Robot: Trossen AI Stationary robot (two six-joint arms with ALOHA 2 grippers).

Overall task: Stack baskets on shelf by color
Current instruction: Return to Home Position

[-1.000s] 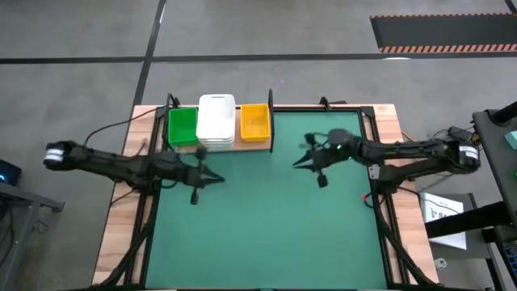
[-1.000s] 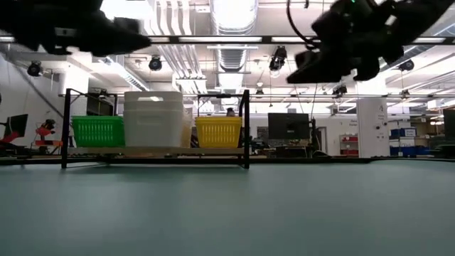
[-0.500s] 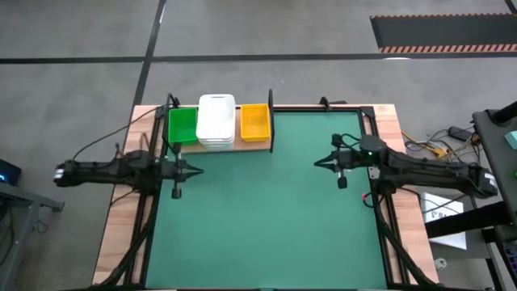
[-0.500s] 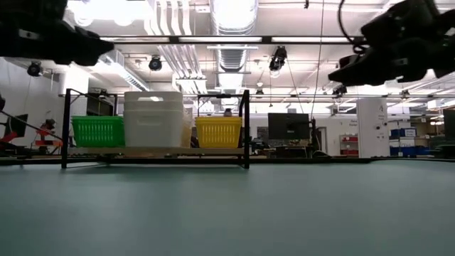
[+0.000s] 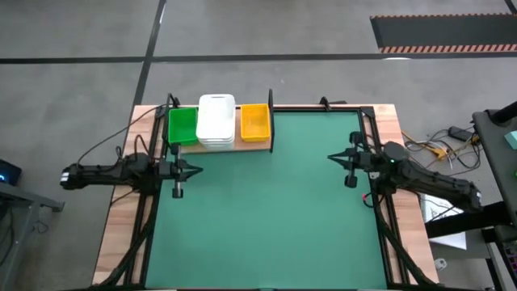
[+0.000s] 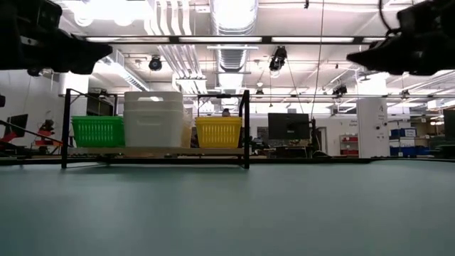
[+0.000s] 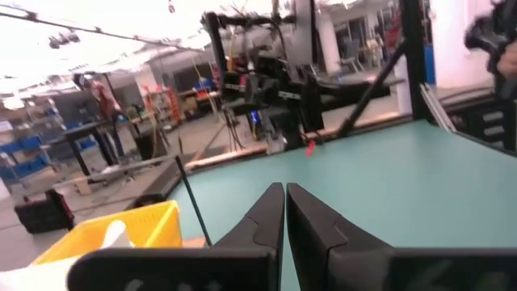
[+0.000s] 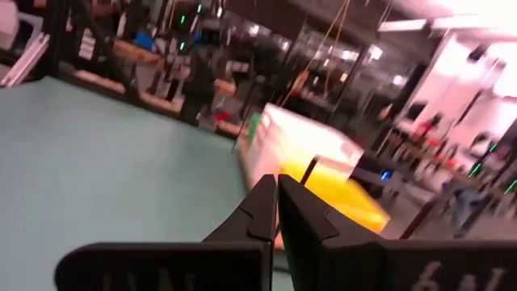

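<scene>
The shelf point(image 5: 218, 145) stands at the far left of the green mat. Its brown board point(image 6: 156, 151) carries a green basket point(image 5: 182, 125), a taller white pile of baskets point(image 5: 216, 121) and a yellow basket point(image 5: 255, 121), side by side on their bottoms. The low view shows the same row: green basket point(image 6: 99, 131), white pile point(image 6: 153, 119), yellow basket point(image 6: 218, 131). My left gripper point(image 5: 196, 169) hovers shut over the mat's left edge, just nearer than the shelf. My right gripper point(image 5: 331, 157) hovers shut near the mat's right edge. Both hold nothing.
The green mat point(image 5: 266, 218) lies bare between the two arms and toward the near edge. The shelf's black posts point(image 6: 246, 128) rise above the baskets. Wooden table borders point(image 5: 388, 121) and black frame rails flank the mat.
Both arms have drawn back from the middle of the table, high above it. The left gripper has moved toward the left edge, the right gripper toward the right edge. The baskets on the shelf have stayed where they were.
</scene>
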